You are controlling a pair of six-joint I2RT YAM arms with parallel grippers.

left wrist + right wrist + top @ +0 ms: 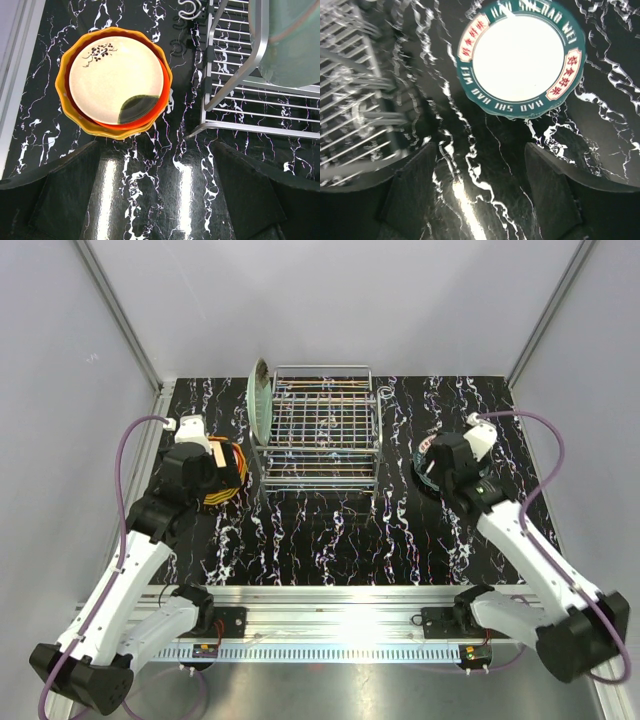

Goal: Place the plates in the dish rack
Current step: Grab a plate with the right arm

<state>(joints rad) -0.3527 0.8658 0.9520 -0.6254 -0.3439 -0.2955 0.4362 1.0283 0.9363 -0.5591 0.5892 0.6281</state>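
A stack of plates (116, 80) lies left of the dish rack (322, 430), cream on top, red-orange and orange beneath. My left gripper (155, 190) hangs open just near of the stack, with only bare table between its fingers (50, 195). A pale mint plate (261, 400) stands on edge at the rack's left end. Right of the rack a teal-rimmed plate (519, 57) with a white centre lies flat. My right gripper (480, 190) is open above the table just short of it, holding nothing. In the top view both arms partly cover the stack (232, 475) and the teal plate (424, 478).
The rack's corner rail (240, 100) lies close to the right of my left gripper, and the rack (355, 100) is blurred at the left of the right wrist view. Grey walls enclose the black marbled table (320, 540). A metal rail (340, 605) runs along the near edge.
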